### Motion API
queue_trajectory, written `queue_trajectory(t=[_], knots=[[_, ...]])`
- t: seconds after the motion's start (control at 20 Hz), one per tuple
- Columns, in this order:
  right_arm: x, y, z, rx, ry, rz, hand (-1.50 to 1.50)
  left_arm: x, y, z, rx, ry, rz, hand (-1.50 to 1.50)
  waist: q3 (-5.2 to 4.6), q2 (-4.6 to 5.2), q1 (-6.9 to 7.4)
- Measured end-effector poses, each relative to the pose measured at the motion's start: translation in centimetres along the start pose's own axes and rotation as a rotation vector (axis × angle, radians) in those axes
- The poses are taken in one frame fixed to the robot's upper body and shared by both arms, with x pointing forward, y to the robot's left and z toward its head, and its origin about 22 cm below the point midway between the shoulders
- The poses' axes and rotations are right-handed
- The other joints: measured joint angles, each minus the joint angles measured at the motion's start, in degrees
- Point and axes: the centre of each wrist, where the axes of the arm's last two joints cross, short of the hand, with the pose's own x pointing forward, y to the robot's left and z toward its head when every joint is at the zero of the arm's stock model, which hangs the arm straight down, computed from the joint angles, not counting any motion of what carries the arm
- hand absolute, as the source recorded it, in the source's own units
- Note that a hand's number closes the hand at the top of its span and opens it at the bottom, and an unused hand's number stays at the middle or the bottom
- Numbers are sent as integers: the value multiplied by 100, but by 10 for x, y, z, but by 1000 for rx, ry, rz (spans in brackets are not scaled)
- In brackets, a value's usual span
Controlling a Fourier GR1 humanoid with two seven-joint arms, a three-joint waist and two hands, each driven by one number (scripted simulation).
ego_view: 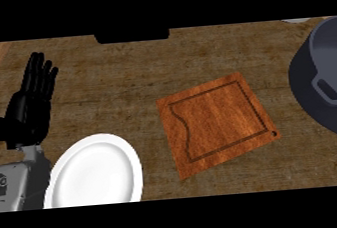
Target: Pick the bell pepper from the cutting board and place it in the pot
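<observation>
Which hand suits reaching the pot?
Right, probably: pot sits far right; left hand rests open far left, beyond the cutting board. The right hand isn't in view.

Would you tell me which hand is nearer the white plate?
Left. The left hand rests open, fingers up, just above and left of the plate. The right hand is not in view.
</observation>
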Motion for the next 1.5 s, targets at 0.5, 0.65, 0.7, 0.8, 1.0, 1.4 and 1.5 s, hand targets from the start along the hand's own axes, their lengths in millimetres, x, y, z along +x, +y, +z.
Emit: queue_trajectory(t=[0.5,0.65,0.7,0.8,1.0,1.4,1.5], knots=[[-1,4,-10,34,-147,-221,-150,-1,2,0,-5,0,-7,0,-51,-30,-10],[7,-3,-9,1,-147,-343,-150,2,0,-4,-1,2,-2,0,-29,-28,-31],[5,-3,-8,-11,-133,-381,-150,0,3,-3,3,2,-3,0,-24,-26,-38],[4,-5,-8,-36,-98,-454,-150,-1,1,0,2,-2,-2,0,-12,-22,-36],[-7,-20,-16,-86,-58,-600,-150,-4,-1,1,8,0,-7,0,-2,-24,-70],[-71,-43,-16,-200,-52,-746,-150,3,2,2,18,12,-19,0,1,-34,-112],[-90,-50,-15,-224,-53,-772,-150,0,7,2,20,4,-23,0,0,-31,-113]])
